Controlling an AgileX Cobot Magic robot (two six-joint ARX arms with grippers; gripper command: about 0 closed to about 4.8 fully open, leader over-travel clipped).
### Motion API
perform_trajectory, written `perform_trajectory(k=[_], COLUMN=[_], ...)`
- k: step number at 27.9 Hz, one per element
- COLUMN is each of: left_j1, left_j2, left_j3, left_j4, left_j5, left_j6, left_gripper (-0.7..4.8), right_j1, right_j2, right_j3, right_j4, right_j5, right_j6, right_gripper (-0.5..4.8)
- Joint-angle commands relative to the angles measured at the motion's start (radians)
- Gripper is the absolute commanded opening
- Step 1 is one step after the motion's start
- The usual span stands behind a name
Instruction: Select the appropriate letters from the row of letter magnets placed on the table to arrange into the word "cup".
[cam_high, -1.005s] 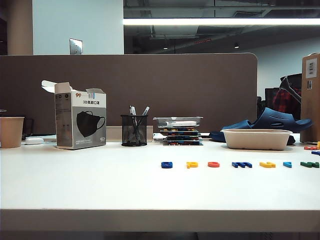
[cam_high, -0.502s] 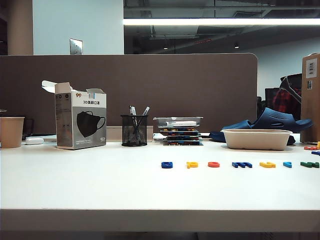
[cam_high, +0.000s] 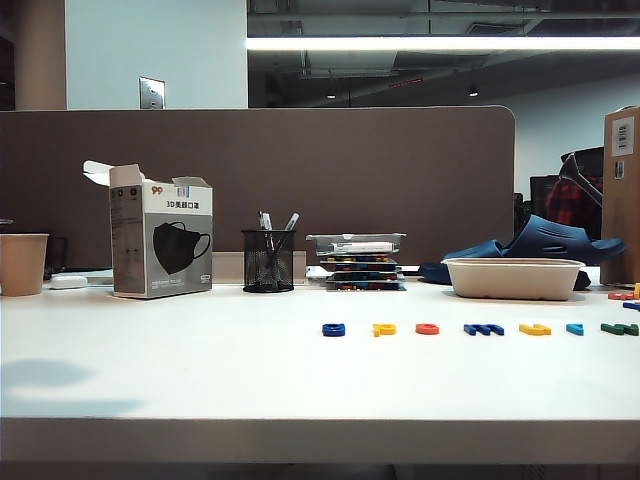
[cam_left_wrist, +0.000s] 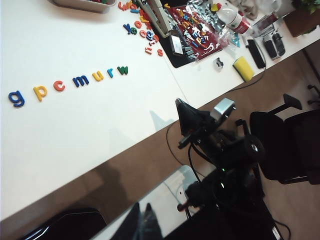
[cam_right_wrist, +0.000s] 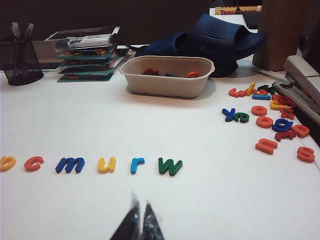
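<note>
I see the row of letter magnets (cam_left_wrist: 70, 82) lying flat on the white table (cam_high: 200, 370), reading g, p, c, m, u, r, w. The yellow-orange p (cam_left_wrist: 40, 91) and red c (cam_left_wrist: 59, 86) sit side by side; the yellow u (cam_left_wrist: 98, 76) lies just past the dark blue m (cam_left_wrist: 80, 80). None is touched. My left gripper (cam_left_wrist: 141, 224) hangs high off the table's front edge, well apart from the row, its jaws close together and empty. My right gripper (cam_right_wrist: 139, 222) hovers well short of the green w (cam_right_wrist: 170, 166), jaws clenched on nothing. A beige tub (cam_right_wrist: 167, 76) stands behind the row.
</note>
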Motion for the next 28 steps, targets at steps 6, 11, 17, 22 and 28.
perform_trajectory(k=[6, 11, 17, 22, 28], left_j1=[-0.024, -0.053, -0.149, -0.248, -0.331], left_j2=[0.105, 0.132, 0.142, 0.169, 0.233], left_j3=[0.004, 0.004, 0.003, 0.003, 0.003], left_j4=[0.116, 0.106, 0.093, 0.055, -0.001], left_j5=[-0.117, -0.262, -0.451, -0.582, -0.632], left_j6=[-0.140, -0.183, -0.202, -0.258, -0.336], left_gripper=[-0.05, -0.05, -0.05, -0.05, -0.05], right_j1=[0.001, 0.001, 0.001, 0.001, 0.002], right_j2=[-0.010, -0.010, -0.010, -0.010, -0.010], right_j3=[-0.008, -0.008, -0.008, -0.008, -0.008], right_j4=[0.016, 0.017, 0.017, 0.017, 0.017], right_j5=[0.002, 0.002, 0.003, 0.002, 0.002], right_j6=[-0.002, -0.002, -0.002, -0.002, -0.002], right_gripper=[0.13, 0.13, 0.13, 0.13, 0.13])
